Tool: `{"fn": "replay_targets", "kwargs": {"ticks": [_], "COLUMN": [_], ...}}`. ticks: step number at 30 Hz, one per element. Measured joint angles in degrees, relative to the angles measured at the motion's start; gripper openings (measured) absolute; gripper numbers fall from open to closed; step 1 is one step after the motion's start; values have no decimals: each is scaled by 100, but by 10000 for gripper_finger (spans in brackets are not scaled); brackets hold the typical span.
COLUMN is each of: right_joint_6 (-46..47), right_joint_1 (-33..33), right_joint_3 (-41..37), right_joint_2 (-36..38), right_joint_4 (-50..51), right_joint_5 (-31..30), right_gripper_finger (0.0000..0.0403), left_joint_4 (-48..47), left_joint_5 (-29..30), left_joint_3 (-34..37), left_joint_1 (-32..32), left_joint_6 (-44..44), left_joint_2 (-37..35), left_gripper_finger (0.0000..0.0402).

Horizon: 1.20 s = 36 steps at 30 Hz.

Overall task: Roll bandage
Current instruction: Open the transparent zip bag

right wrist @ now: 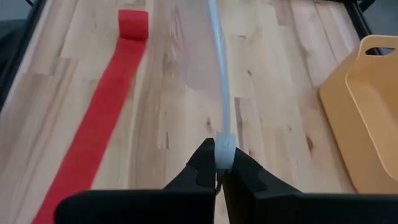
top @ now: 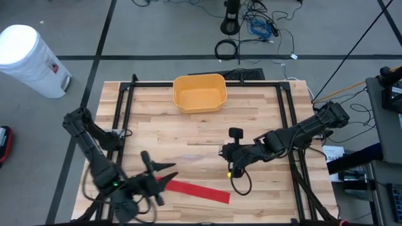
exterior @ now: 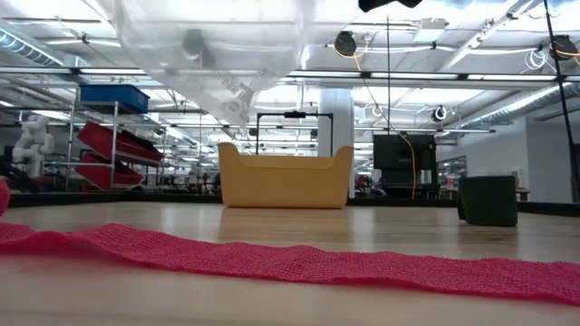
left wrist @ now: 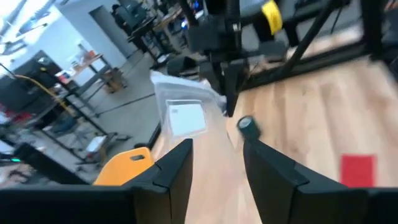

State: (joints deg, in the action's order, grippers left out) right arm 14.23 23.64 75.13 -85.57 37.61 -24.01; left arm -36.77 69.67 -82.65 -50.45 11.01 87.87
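A red bandage lies unrolled flat on the wooden table near its front edge. A small rolled end sits at its left. My left gripper hovers part open high above the table, with nothing between its fingers. My right gripper is over the table's middle, shut on a clear plastic bag with a white label. The bag also shows hanging in the low view. My right gripper pinches the clear bag by an edge between its two fingers, which slant downward from the table's right side. The bag stretches away from the fingertips toward the left. In the low view it hangs clear of the tabletop.
A yellow bin stands at the table's far edge, middle. A small dark cylinder stands below my right gripper. A black frame runs around the table. A white bucket stands on the floor at the far left.
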Motion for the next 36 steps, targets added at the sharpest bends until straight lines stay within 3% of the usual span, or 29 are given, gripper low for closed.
{"fn": "replay_targets", "kwargs": {"ticks": [9,18,22,34,36], "right_joint_6": [-23,-183,-187,-274,-292], "right_joint_1": [-187,-230,-230,-230,-230], "right_joint_3": [2,2,2,2,2], "right_joint_2": [-140,-224,-224,-224,-224], "right_joint_4": [71,74,65,-7,-33], "right_joint_5": [7,31,29,-142,-275], "right_gripper_finger": [0,0,6,7,7], "left_joint_4": [909,883,881,933,933], "left_joint_5": [500,13,-359,-206,-205], "left_joint_3": [-2,-2,0,-1,0], "left_joint_1": [534,787,871,880,880], "left_joint_6": [-888,-1138,-1137,-991,-987], "left_joint_2": [255,302,302,302,302], "left_gripper_finger": [236,241,208,22,10]}}
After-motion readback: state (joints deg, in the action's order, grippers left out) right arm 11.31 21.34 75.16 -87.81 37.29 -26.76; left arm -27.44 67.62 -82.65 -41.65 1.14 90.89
